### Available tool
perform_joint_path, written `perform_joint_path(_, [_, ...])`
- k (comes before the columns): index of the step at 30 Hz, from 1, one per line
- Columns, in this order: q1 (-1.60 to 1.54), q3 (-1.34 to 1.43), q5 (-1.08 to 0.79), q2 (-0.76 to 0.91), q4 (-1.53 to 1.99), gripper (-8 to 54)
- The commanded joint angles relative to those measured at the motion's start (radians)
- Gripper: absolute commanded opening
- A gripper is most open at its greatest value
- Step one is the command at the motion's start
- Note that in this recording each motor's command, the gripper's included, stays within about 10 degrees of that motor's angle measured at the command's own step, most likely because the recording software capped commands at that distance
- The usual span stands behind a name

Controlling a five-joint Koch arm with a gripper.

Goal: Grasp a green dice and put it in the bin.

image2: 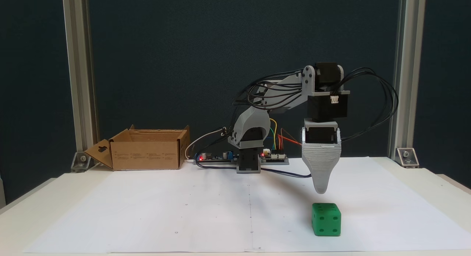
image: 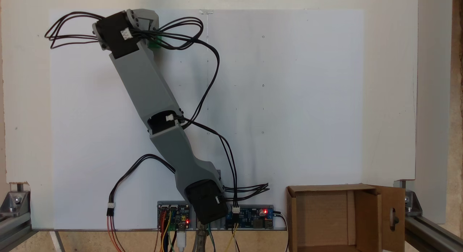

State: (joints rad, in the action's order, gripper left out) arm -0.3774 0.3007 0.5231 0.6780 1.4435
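Observation:
The green dice [image2: 326, 219] lies on the white paper at the front right, and a fixed view from above catches a sliver of it [image: 156, 44] beside the wrist. My gripper [image2: 321, 189] hangs point-down just above the dice, slightly to its left and clear of it. One broad grey jaw faces the camera and hides the other, so I cannot tell whether it is open or shut. The bin [image2: 147, 155], an open brown cardboard box with a slotted flap, stands at the back left, far from the gripper. From above the bin [image: 327, 188] is at the bottom right.
Circuit boards with red lights [image2: 274, 156] and loose black cables [image2: 382, 101] sit around the arm's base [image2: 248, 164]. Aluminium frame posts [image2: 82, 83] stand at the table's back corners. White paper [image2: 184, 212] covers the tabletop between dice and bin.

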Motion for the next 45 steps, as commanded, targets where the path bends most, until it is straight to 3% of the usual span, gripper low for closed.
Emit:
perform_joint_path(1, [0.0, -0.069, 0.071, 0.015, -0.006, 42.7])
perform_joint_path(45, [-0.02, -0.069, 0.069, -0.078, -0.097, 42.6])
